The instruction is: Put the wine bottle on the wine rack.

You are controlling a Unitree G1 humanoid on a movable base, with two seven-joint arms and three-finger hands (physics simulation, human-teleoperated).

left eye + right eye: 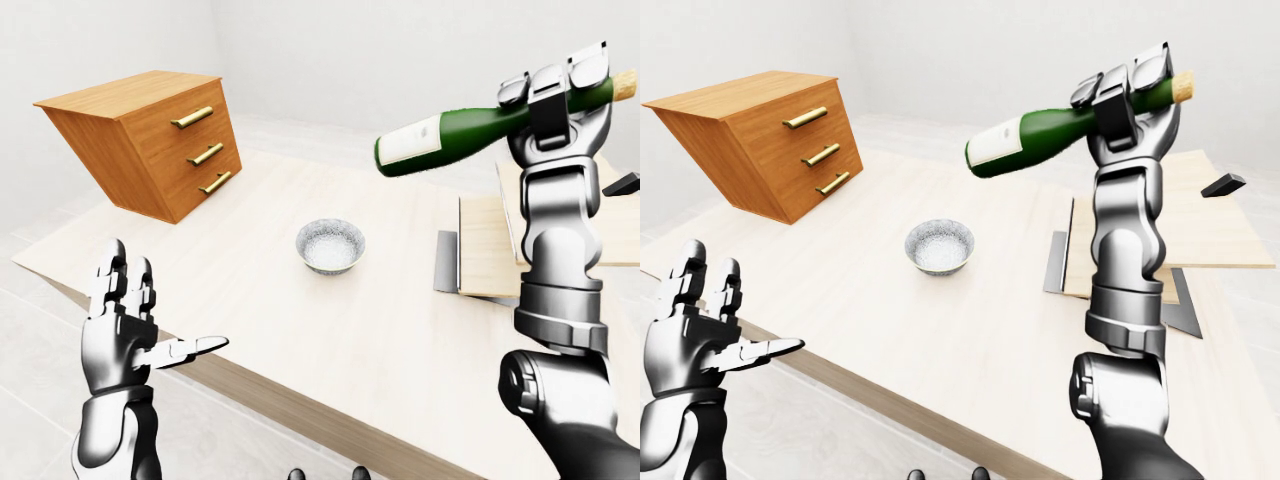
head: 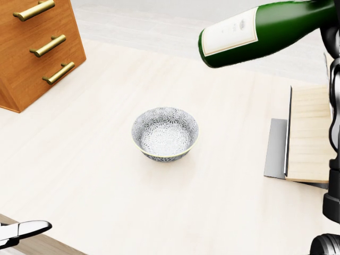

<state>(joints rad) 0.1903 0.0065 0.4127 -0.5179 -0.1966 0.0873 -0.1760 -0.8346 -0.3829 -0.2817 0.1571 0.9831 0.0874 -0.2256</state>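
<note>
Right robot hand [image 1: 1132, 95], grey metal with three fingers, is raised high on a near-vertical forearm, fingers wrapped round the neck of a dark green glass wine bottle with a white label and cork stopper [image 1: 1040, 140]. Bottle is held in the air, lying nearly level, cork end a little higher and toward the right of the right-eye view, base pointing left, well above the pale wooden surface [image 2: 95, 175].

Below the bottle's base end, a small patterned grey-white ceramic bowl [image 2: 164, 133] stands upright on the surface, apart from everything else.

At upper left, an orange-brown wooden chest of three drawers with brass handles [image 1: 160, 140] sits tilted on the surface.

To the right, light wooden slatted boards on grey plates [image 2: 307, 133] stand up from the surface (whether these form the wine rack cannot be told).

Left robot hand [image 1: 125, 325] hangs low beside the surface edge, fingers spread, holding nothing.
</note>
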